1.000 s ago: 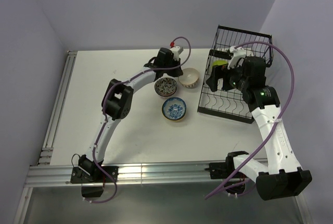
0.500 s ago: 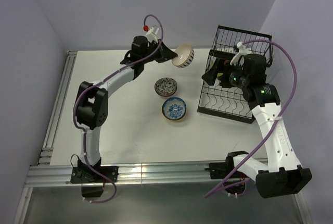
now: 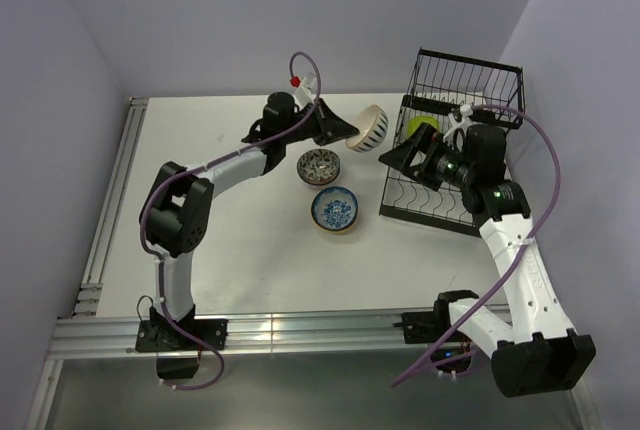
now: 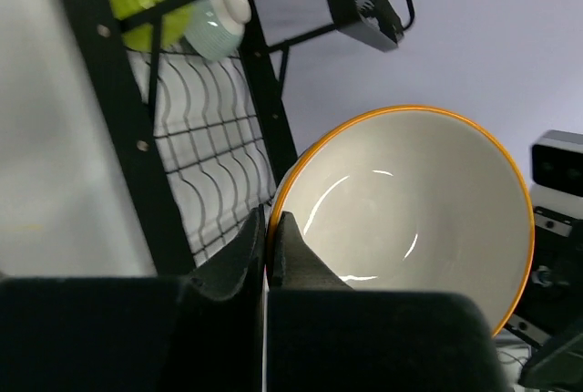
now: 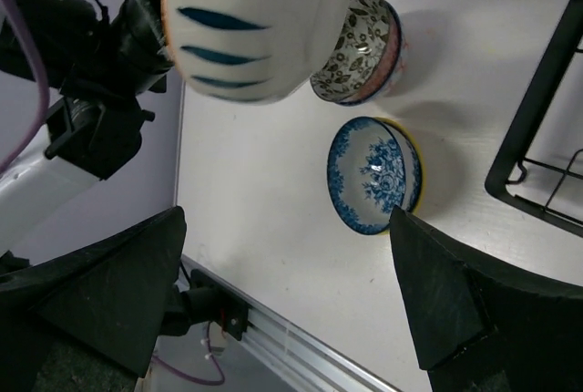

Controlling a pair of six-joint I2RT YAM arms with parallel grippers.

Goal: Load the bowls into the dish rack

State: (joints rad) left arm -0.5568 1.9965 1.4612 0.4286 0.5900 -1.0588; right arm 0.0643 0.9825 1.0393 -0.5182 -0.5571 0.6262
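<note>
Glossy, smooth-glazed bowl [image 4: 410, 219]; matt black wire dish rack [image 4: 117, 118].

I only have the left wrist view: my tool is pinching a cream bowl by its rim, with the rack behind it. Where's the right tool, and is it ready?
Observer: The right tool is open, just beside the dish rack, aimed at the cream bowl.
Operator: Which bowls are on the table?
Observer: Two stand on the table: a floral bowl and a blue-and-white bowl, both nearer the arm bases than the held one.
</note>
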